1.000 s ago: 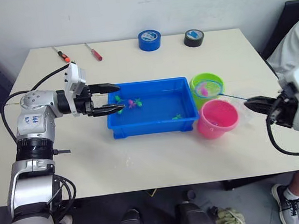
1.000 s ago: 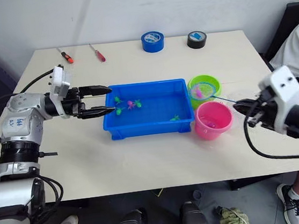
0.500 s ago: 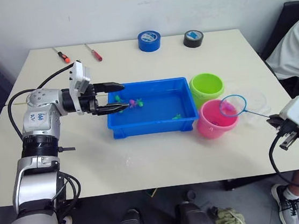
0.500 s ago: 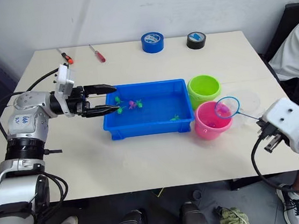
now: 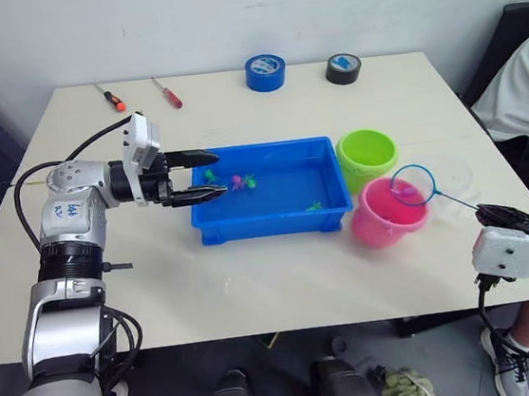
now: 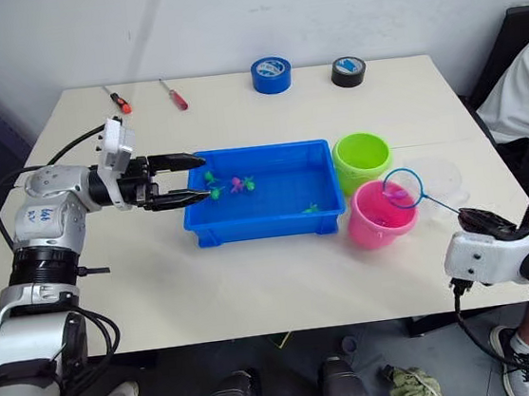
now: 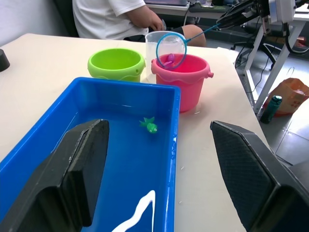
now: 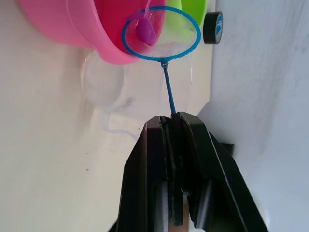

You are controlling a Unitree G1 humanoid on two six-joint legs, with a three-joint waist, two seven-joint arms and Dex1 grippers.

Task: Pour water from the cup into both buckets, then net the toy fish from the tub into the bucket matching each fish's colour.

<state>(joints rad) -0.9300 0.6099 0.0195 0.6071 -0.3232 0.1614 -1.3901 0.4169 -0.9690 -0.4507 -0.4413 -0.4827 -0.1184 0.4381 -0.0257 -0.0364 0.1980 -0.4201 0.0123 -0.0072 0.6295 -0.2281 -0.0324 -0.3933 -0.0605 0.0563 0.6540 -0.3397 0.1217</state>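
Lowered, the right gripper (image 8: 175, 126) pinches the net (image 8: 161, 33) over the pink bucket's (image 5: 382, 224) rim.

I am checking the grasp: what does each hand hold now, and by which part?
The right hand holds the net by the end of its thin handle. The left hand is open over the tub and holds nothing.

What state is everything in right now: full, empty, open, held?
Net: held over the pink bucket, a pink fish in it.
Right hand: shut on the net's handle.
Left hand: open, at the tub's end.
Tub: holds water and fish.
Cup: upright.
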